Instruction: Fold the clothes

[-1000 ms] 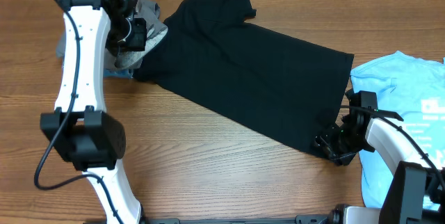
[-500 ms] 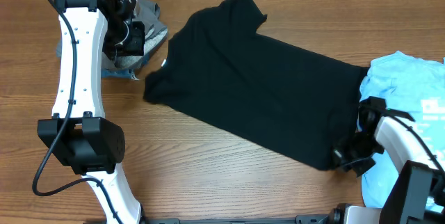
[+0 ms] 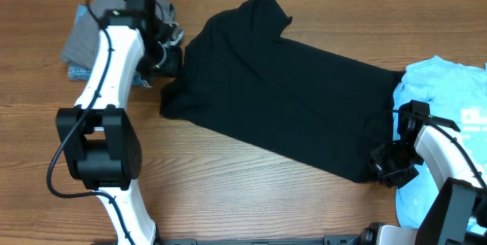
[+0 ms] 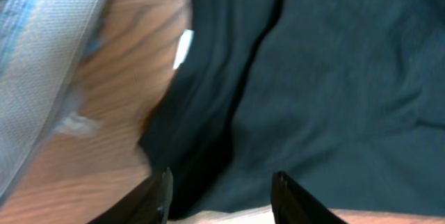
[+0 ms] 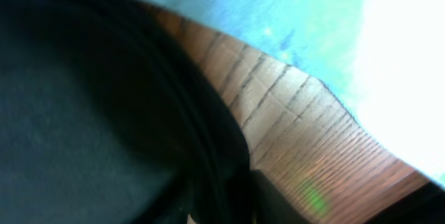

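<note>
The large black T-shirt [image 3: 281, 93] lies spread diagonally across the wooden table. My left gripper [image 3: 171, 61] is open just above its left edge by the neck. In the left wrist view the open fingers [image 4: 221, 186] straddle black cloth [image 4: 334, 78], and the small white neck label [image 4: 184, 46] shows at the edge. My right gripper [image 3: 383, 167] is shut on the shirt's lower right corner. The right wrist view shows black cloth [image 5: 83, 113] bunched at the jaws.
A light blue printed T-shirt [image 3: 449, 100] lies at the right edge, next to my right arm, and shows in the right wrist view [image 5: 292, 8]. A grey and blue pile [image 3: 80, 39] sits at the back left and shows in the left wrist view [image 4: 49, 36]. Bare wood [image 3: 228, 176] lies in front.
The black T-shirt slid right with my right gripper holding its corner. My left arm swung from the grey pile to the shirt's neck edge.
</note>
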Controlling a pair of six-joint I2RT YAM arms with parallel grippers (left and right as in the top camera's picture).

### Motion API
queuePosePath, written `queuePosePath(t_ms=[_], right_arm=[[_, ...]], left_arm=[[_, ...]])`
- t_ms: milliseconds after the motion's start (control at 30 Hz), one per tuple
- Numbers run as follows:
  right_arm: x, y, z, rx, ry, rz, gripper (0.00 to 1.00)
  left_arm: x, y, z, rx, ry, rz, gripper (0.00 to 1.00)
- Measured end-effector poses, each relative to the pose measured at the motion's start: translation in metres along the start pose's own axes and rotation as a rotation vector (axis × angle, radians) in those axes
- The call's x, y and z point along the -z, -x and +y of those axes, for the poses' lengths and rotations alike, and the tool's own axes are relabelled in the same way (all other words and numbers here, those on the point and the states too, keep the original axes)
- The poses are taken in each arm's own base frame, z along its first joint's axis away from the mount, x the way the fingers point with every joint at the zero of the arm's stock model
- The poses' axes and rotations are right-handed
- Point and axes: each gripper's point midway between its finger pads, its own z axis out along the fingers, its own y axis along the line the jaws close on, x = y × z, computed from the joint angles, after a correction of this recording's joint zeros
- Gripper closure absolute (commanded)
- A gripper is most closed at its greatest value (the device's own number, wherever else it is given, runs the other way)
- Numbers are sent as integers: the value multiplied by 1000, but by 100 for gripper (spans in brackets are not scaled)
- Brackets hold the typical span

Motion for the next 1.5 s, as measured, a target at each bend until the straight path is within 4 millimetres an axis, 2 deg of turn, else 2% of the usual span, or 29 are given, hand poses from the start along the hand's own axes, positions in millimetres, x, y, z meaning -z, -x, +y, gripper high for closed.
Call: queuePosePath(t_ms=[67, 200, 333, 400, 433, 500, 533, 600, 700, 833, 1067, 1200, 1267, 1300, 1333, 1367, 1400, 1500], right_arm=[[0, 0, 0, 13, -1, -1, 53], [0, 0, 0, 19, 0, 0, 52], [0, 0, 0, 20, 1, -2, 52], [0, 1, 0, 20, 2, -3, 52], [0, 1, 0, 20, 2, -3, 52], [0, 1, 0, 21, 2, -3, 52], [0, 1, 0, 21, 2, -3, 52], [0, 1, 0, 21, 2, -3, 51], [0, 1, 1, 21, 2, -4, 51], [0, 1, 1, 23, 4, -6, 51], [0, 2, 2, 23, 7, -10, 49], [0, 3, 2, 23, 9, -11, 48], [0, 3, 2, 23, 9, -11, 48], [0, 3, 2, 23, 9, -12, 48], [0, 3, 2, 23, 9, -11, 47], [0, 3, 2, 23, 9, -11, 47], [0, 3, 2, 23, 8, -11, 47], [0, 3, 2, 23, 8, -10, 44]], left_arm=[[-15, 3, -6, -33, -15, -26, 57], [-36, 1, -13, -73, -27, -47, 84], [-50, 2, -12, -96, -22, -72, 95], [-54, 7, -11, -100, -20, -91, 95], [-57, 9, -10, -101, -21, -98, 91], [-62, 10, -12, -105, -36, -98, 67], [-66, 9, -13, -102, -46, -91, 63], [-73, 5, -14, -96, -63, -73, 61], [-80, 1, -15, -90, -76, -55, 67], [-82, 0, -17, -85, -91, -51, 96], [-83, 4, -25, -94, -142, -63, 96], [-73, 32, -28, -117, -146, -157, 96], [-68, 46, -28, -126, -142, -208, 96], [-67, 49, -28, -127, -140, -221, 89], [-66, 51, -28, -127, -140, -227, 73], [-66, 51, -28, -124, -140, -227, 49], [-66, 50, -28, -118, -141, -222, 43], [-69, 37, -28, -94, -146, -168, 46]])
